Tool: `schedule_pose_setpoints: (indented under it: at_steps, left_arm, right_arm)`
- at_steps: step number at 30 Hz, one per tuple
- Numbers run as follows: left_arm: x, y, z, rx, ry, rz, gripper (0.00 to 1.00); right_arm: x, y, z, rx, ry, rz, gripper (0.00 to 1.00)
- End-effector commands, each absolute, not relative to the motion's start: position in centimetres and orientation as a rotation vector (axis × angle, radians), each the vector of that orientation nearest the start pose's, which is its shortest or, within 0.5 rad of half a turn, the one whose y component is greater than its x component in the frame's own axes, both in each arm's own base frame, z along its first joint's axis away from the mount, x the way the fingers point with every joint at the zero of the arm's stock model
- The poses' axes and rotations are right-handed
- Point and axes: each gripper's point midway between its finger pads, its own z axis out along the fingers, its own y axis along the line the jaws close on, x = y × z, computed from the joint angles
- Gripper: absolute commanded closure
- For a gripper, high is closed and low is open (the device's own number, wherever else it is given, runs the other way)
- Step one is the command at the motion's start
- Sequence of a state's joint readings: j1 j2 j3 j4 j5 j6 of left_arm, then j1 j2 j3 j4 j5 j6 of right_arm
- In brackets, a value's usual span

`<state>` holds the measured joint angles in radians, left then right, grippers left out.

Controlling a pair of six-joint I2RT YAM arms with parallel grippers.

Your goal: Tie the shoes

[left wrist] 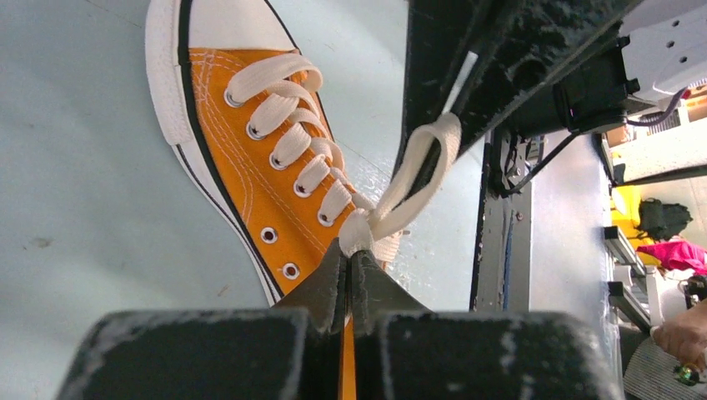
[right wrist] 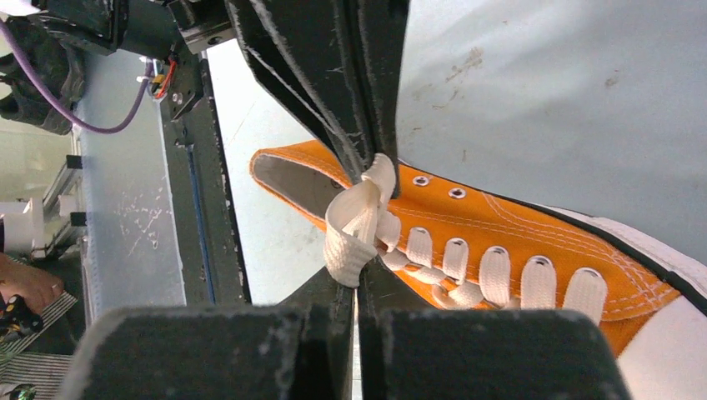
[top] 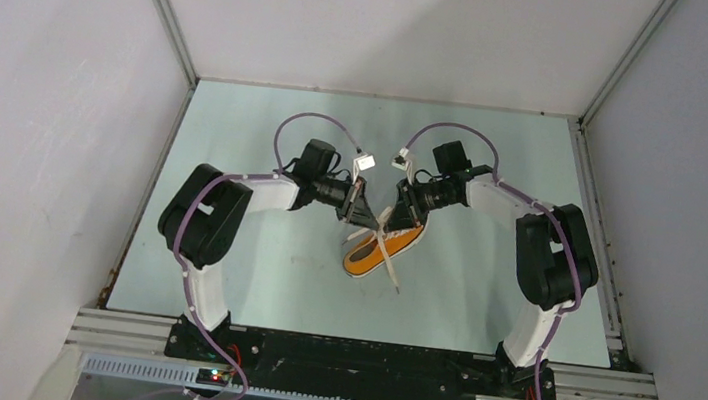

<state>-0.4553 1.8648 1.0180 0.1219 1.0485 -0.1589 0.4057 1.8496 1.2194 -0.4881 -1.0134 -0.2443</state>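
Left pincer (left wrist: 348,250) fingertips fully closed, pinching white laces (left wrist: 392,208) right at the knot point by the top eyelets. Right pincer (right wrist: 357,283) also fully closed, clamped on a lace loop just above the tongue. Both tips nearly meet over the ankle opening, w/ a short, slack lace loop between them. Orange sneaker (top: 383,249) lies diagonal on tabletop (top: 254,249), roughly mid, slightly right of centre, directly under and just near-side of both pincers. Sole looks flat on the surface in the wrist views. Lower eyelets laced, white toe cap (left wrist: 208,25) pointing away from left wrist cam. One loose lace end (top: 391,280) trails off the sneaker toward the arm bases.
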Motion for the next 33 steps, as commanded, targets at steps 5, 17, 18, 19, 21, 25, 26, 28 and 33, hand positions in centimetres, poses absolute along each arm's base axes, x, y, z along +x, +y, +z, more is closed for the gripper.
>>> schedule_pose_setpoints:
  at_steps: [5,17,18,19,21,25,26,28,33]
  left_arm:
    - [30.6,-32.2,9.4,0.813,2.067,-1.402,1.00]
    - [29.0,-33.8,11.4,0.703,1.905,-1.667,1.00]
    - [28.5,-33.7,11.3,0.687,1.917,-1.696,1.00]
    - [28.5,-33.7,11.3,0.691,1.899,-1.703,1.00]
    - [28.3,-33.7,11.2,0.682,1.893,-1.720,1.00]
    - [28.4,-33.8,11.0,0.657,1.886,-1.733,1.00]
    - [28.5,-33.9,10.8,0.652,1.888,-1.731,1.00]
    - [28.7,-33.9,10.7,0.646,1.889,-1.724,1.00]
    - [28.6,-33.7,10.0,0.654,1.918,-1.699,1.00]
  right_arm:
    - [26.9,28.3,11.2,-1.087,2.150,1.514,1.00]
    - [28.2,28.5,9.4,-0.999,2.283,1.373,1.00]
    - [28.2,28.5,9.4,-0.996,2.286,1.372,0.97]
    - [28.1,28.5,9.4,-0.993,2.287,1.376,0.95]
    - [28.0,28.1,10.0,-1.000,2.275,1.384,0.85]
    - [27.2,25.7,11.6,-1.016,2.251,1.402,0.71]
    - [27.1,24.7,12.0,-0.993,2.272,1.402,0.69]
    - [27.1,23.3,12.0,-0.984,2.282,1.387,0.68]
    - [28.5,21.4,10.7,-0.950,2.335,1.274,0.70]
